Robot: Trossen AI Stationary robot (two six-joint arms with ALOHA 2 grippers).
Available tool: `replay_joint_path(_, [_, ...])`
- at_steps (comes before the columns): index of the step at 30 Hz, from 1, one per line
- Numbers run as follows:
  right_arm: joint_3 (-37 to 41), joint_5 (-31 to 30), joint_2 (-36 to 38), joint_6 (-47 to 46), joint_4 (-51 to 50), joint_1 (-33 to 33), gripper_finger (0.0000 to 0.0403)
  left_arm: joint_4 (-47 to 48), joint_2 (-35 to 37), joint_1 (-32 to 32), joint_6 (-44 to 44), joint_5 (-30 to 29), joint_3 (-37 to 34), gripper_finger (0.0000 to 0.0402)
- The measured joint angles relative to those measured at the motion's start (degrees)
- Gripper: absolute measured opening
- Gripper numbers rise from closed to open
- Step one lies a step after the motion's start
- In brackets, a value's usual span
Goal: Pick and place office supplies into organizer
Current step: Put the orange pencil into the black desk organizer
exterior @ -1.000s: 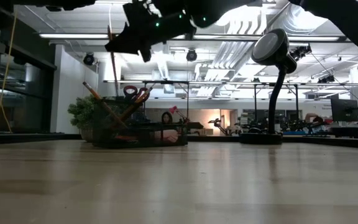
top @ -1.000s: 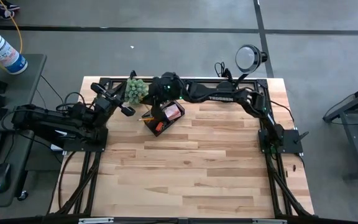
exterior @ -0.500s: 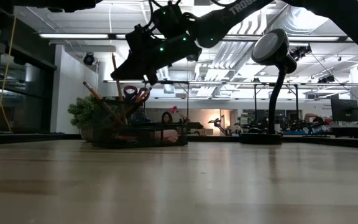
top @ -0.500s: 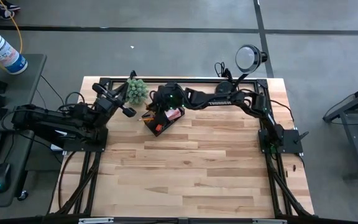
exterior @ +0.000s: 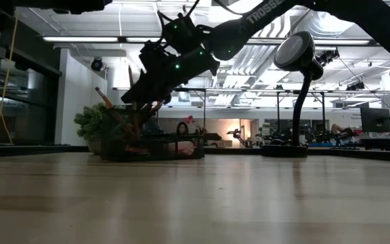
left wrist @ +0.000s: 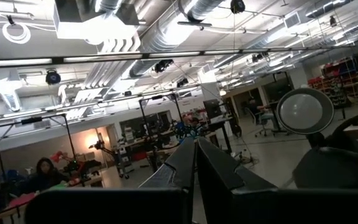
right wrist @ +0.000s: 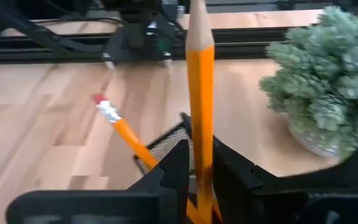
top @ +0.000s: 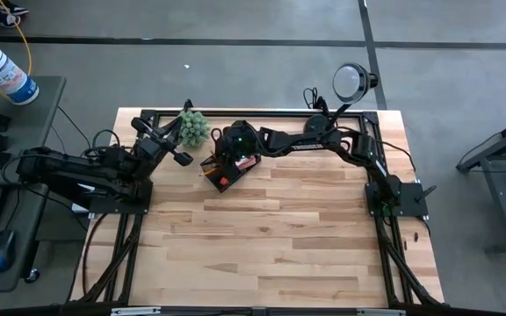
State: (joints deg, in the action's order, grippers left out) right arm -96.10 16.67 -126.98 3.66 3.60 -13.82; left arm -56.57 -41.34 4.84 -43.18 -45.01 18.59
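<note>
Beyond the organizer (top: 229,171), right end effector (right wrist: 199,163) narrowly flanks an upright pencil (right wrist: 200,93).

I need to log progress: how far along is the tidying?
Mostly done: scissors and a pencil already stand in the organizer. In hand: the right gripper lowers another pencil into it. No loose supplies are visible on the table. The left gripper waits aside.

From above, you lose part of the small black mesh-walled organizer (top: 227,173) beneath the right tool (top: 220,161). The upright orange-yellow pencil (right wrist: 199,93) between its fingers runs out of frame at both ends.
</note>
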Motion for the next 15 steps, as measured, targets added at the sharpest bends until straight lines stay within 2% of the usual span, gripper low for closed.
replay_joint_path(4, [-1.2,3.5,0.0,-0.6,-0.5,0.0,0.0069,0.2,0.0,0.0,0.0,0.0,0.0,0.0008])
replay_joint_path(12, [-3.7,3.6,0.0,1.8,-3.2,-0.2,0.0130,0.2,0.0,0.0,0.0,0.0,0.0,0.0008])
replay_joint_path(15, [-4.9,3.4,0.0,4.9,-8.1,-0.4,0.0157,0.2,0.0,0.0,0.0,0.0,0.0,0.0008])
